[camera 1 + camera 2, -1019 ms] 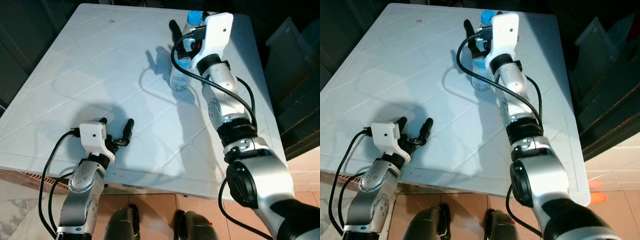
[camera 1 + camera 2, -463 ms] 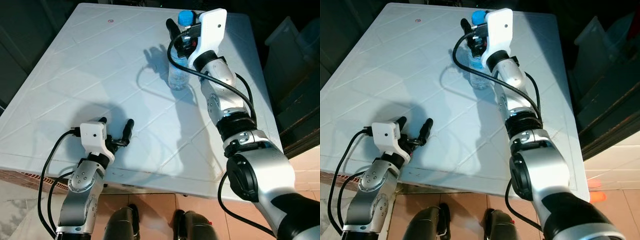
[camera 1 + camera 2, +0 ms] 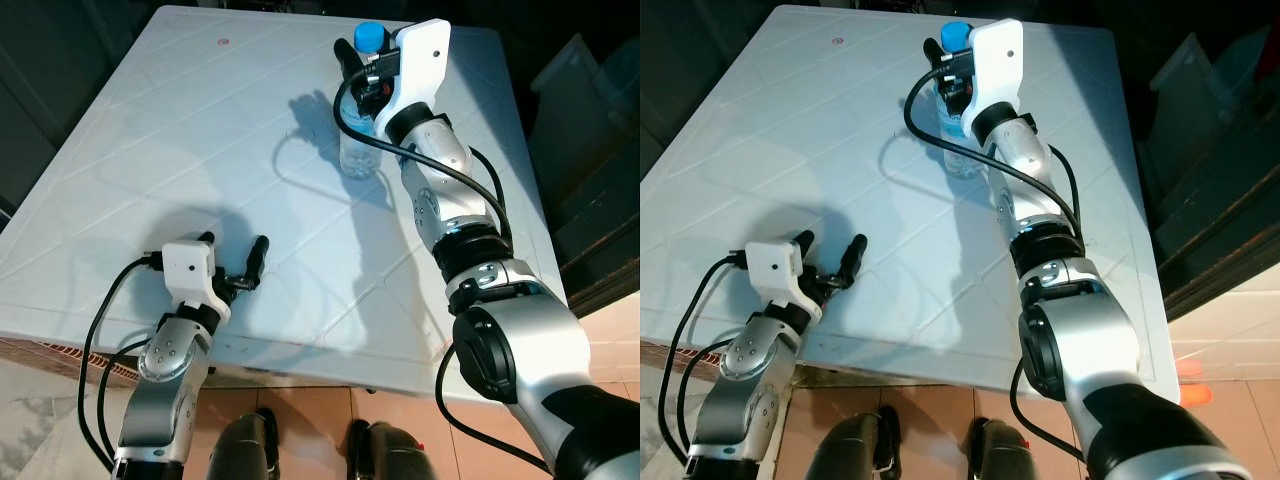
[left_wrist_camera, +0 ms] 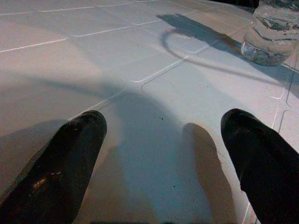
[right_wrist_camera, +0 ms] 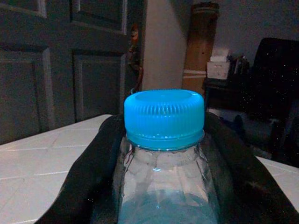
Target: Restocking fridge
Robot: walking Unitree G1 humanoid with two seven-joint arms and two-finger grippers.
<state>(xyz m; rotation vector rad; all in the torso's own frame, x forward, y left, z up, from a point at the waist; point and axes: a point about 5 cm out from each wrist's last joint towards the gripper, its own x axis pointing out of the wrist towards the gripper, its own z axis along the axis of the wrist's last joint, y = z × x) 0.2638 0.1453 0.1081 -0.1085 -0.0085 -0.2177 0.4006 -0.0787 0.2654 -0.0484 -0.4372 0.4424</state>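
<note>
A clear water bottle [image 3: 358,150] with a blue cap [image 3: 370,35] stands on the white table [image 3: 200,120] at its far right part. My right gripper [image 3: 364,75] reaches over it from the right and is shut on the water bottle just below the cap. In the right wrist view the black fingers [image 5: 88,177] hug both sides of the water bottle [image 5: 163,154]. My left gripper [image 3: 232,246] rests low over the table near its front edge, open with nothing between its fingertips [image 4: 70,154]. The left wrist view catches the water bottle's base [image 4: 273,32] far ahead.
The table's front edge [image 3: 300,355] runs just behind my left gripper, with tiled floor below. A pale plastic bin [image 3: 590,70] and dark furniture stand off the table's right side. A dark door [image 5: 56,60] lies beyond the table.
My right gripper shifted a little to the left with the bottle, which went from leaning right to nearly upright. The left arm has stayed still.
</note>
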